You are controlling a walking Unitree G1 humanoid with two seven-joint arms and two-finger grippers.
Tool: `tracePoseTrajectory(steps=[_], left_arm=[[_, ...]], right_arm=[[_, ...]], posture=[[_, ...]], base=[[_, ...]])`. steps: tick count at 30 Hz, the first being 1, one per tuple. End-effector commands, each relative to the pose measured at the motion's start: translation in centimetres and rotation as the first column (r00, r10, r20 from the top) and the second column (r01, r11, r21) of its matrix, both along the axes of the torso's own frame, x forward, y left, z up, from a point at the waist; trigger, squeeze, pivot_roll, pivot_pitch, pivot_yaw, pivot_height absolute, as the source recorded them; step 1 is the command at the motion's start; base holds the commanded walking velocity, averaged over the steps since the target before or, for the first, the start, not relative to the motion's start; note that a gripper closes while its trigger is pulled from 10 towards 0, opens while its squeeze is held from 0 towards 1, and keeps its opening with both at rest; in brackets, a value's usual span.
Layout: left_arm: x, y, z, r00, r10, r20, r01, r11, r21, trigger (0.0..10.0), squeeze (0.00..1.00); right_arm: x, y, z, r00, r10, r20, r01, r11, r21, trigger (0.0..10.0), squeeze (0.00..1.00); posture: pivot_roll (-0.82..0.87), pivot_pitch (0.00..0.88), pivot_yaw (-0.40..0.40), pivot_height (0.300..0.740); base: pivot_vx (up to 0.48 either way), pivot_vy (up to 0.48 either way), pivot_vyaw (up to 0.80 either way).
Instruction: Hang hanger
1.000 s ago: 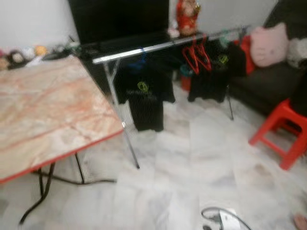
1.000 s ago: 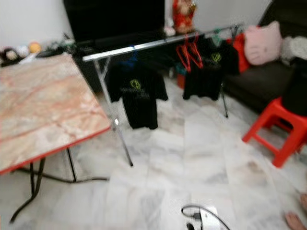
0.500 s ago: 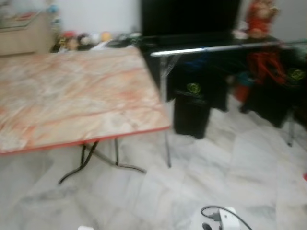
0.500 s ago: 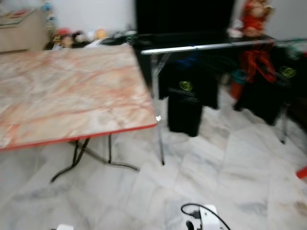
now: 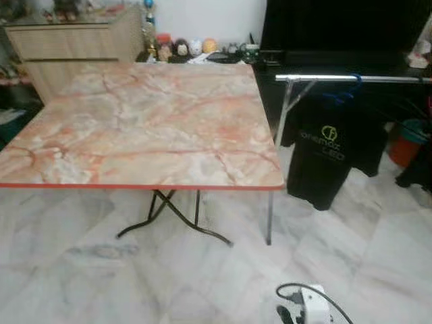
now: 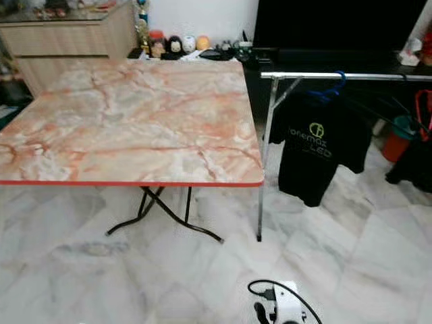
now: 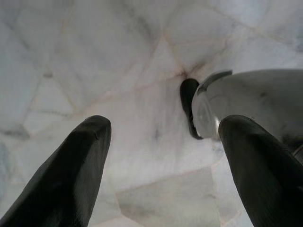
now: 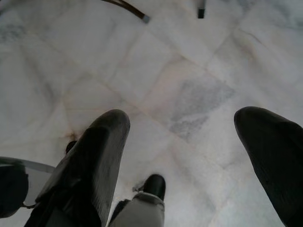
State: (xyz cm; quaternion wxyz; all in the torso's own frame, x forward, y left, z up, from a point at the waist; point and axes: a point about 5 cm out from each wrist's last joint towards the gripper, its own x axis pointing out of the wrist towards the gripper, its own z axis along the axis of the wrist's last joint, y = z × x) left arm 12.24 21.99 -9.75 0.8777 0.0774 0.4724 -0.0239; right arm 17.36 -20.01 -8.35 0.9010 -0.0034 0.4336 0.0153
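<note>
Your left gripper (image 7: 161, 142) and right gripper (image 8: 189, 142) both hang over the pale marble floor (image 5: 378, 270), fingers spread wide with nothing between them. The blue hanger (image 6: 329, 88) sits on the silver rail (image 6: 337, 75) near its left end, carrying a black T-shirt (image 6: 317, 145), just beyond the folding table's (image 5: 142, 128) right edge.

Smooth, rounded black claw fingers (image 7: 75, 175); glossy silver-grey body shell (image 7: 255, 99).

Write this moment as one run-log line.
left hand: open, idle | right hand: open, idle | table: ahead | rack: right, shirt hanging
</note>
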Motion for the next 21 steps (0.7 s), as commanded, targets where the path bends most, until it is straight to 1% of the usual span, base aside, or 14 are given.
tracePoseTrajectory(steps=[1, 15, 17, 19, 21], left_arm=[[0.12, -0.15, 0.01, 1.0, -0.019, 0.001, 0.019, 1.0, 0.0, 10.0, 0.0], [0.17, -0.21, 0.02, 1.0, -0.029, 0.0, 0.029, 1.0, 0.002, 10.0, 0.0], [0.16, -0.22, 0.01, 1.0, -0.029, 0.0, 0.029, 1.0, 0.001, 10.0, 0.0], [0.14, -0.21, 0.01, 1.0, -0.029, -0.001, 0.029, 1.0, 0.002, 10.0, 0.0], [0.09, -0.2, -0.02, 0.999, -0.05, -0.008, 0.05, 0.999, 0.017, 10.0, 0.0]], right_arm=[[-0.64, -0.49, -0.2, 1.0, -0.005, -0.014, 0.005, 1.0, -0.018, 10.0, 0.0], [-0.57, -0.34, -0.21, 1.0, -0.011, -0.016, 0.011, 1.0, -0.004, 10.0, 0.0], [-0.56, -0.32, -0.21, 1.0, -0.017, -0.015, 0.017, 1.0, 0.003, 10.0, 0.0], [-0.56, -0.31, -0.21, 0.999, -0.03, -0.013, 0.03, 1.0, 0.01, 10.0, 0.0], [-0.54, -0.32, -0.2, 0.999, -0.032, -0.013, 0.032, 0.999, 0.009, 10.0, 0.0]], posture=[[-0.06, 0.0, -0.025, 0.74], [-0.06, 0.0, -0.023, 0.74], [-0.06, 0.0, -0.023, 0.74], [-0.06, 0.0, -0.023, 0.74], [-0.06, 0.002, -0.022, 0.74]], base=[[0.0, 0.0, 0.8], [0.0, 0.0, 0.8], [0.0, 0.0, 0.5], [0.0, 0.0, 0.0], [0.0, 0.0, 0.0]])
